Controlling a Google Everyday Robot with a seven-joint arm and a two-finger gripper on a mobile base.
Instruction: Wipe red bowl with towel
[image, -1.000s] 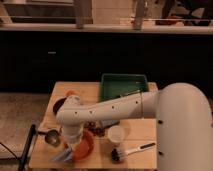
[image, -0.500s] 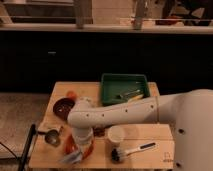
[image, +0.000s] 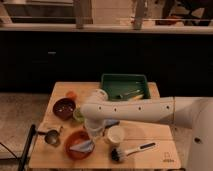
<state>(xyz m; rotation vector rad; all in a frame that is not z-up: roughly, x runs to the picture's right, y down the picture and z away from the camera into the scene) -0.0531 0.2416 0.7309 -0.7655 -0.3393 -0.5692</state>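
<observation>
On the left side of the table (image: 146, 131) you see a small metal cup (image: 51, 137); what it holds is too dim to tell. Behind it stands a dark bowl (image: 64, 108), its inside hard to make out. Next, near the front edge, is the red bowl (image: 71, 141), with the bluish towel (image: 83, 146) held over it by the gripper. The gripper (image: 93, 133) is just over the bowl's right rim, at the towel; it is closed. To the right stand a white cup (image: 115, 135) and a brush (image: 131, 151). At the back, the green tray (image: 124, 79) holds pale items, partly hidden by the arm (image: 135, 110).
</observation>
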